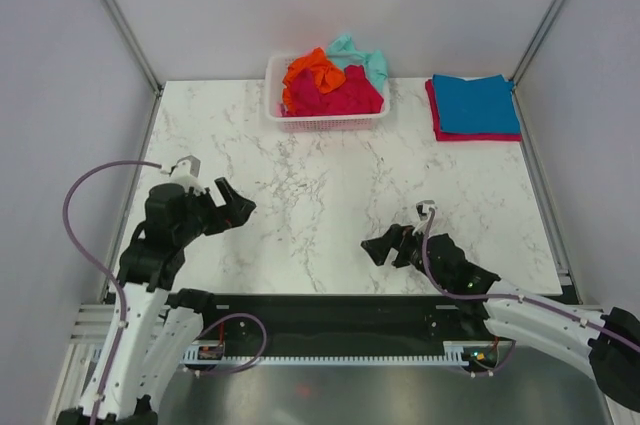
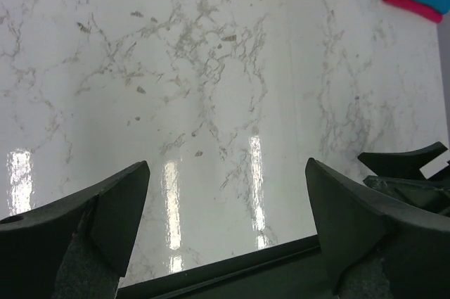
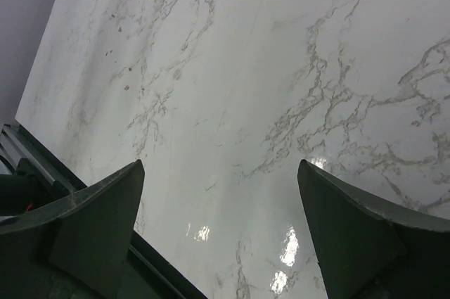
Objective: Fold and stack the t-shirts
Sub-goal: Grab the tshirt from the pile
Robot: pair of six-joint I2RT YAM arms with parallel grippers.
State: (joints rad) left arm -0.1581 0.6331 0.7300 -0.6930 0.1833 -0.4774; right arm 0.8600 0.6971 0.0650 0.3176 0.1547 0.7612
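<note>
Top external view: crumpled t-shirts [image 1: 330, 85], orange, mint-teal and crimson, fill the white basket [image 1: 325, 123] at the far edge of the table [image 1: 300, 185]. At the far right corner, a folded blue t-shirt [image 1: 478, 103] lies on a folded red t-shirt [image 1: 470, 135]. Left gripper [image 1: 232, 207] hovers over the left part of the table and right gripper [image 1: 385, 245] near the front edge, jaws wide, holding nothing.

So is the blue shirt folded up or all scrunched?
Folded. The blue shirt lies flat as a neat rectangle on a folded red shirt, unlike the crumpled shirts in the basket.
</note>
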